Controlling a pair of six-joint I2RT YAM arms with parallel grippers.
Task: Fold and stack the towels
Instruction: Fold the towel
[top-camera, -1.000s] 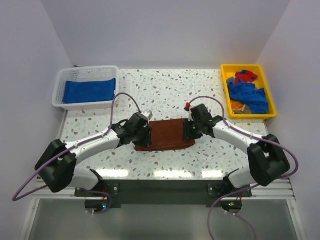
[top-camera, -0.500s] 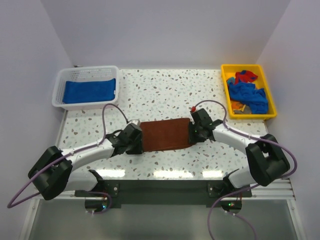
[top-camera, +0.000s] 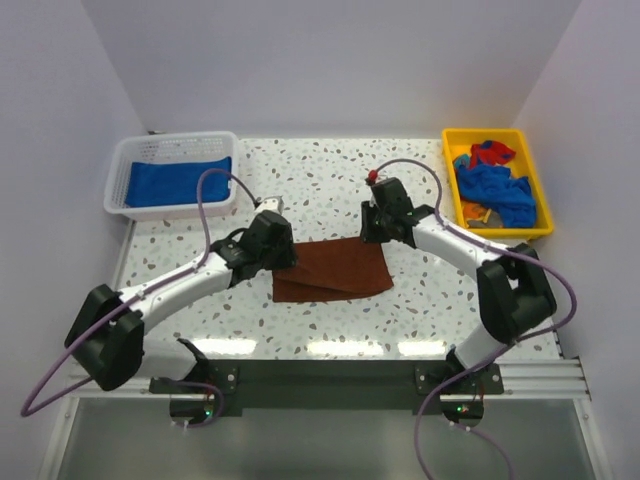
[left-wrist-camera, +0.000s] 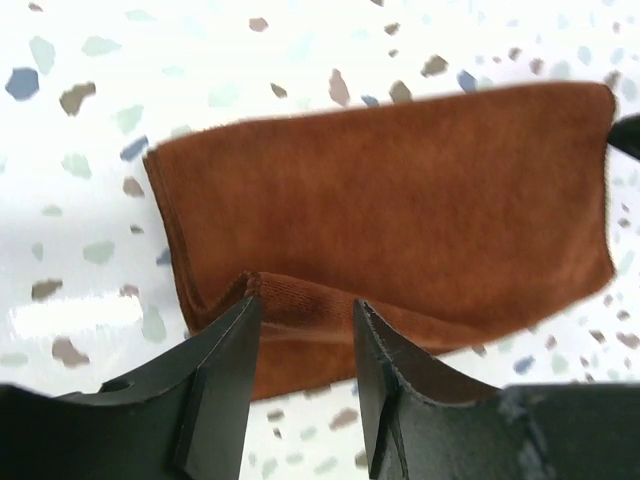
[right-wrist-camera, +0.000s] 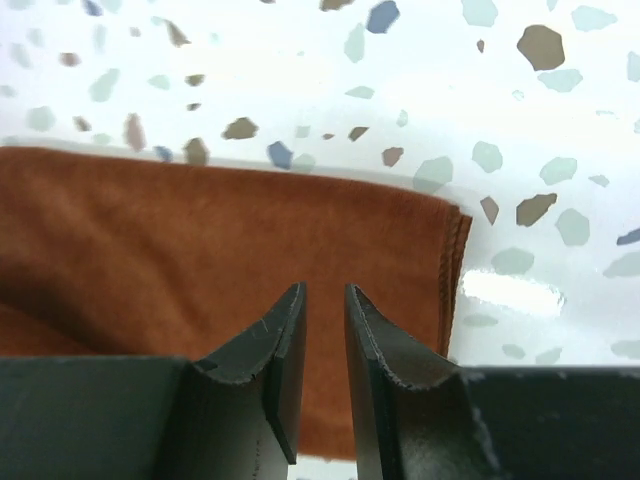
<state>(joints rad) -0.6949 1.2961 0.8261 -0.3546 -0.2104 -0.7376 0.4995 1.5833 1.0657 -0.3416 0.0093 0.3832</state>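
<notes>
On table (top-camera: 330, 180) centre | rust-brown towel (top-camera: 335, 268) | left claw (left-wrist-camera: 305, 305) released | right claw (right-wrist-camera: 325, 292) cannot tell

Top view high, looking down, wrist views close, low (all share brown towel (top-camera: 335, 268))

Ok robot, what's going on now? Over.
Left gripper open, right gripper open a crack, both over brown towel. Towel folded, layers askew. Nothing blocking.
</notes>
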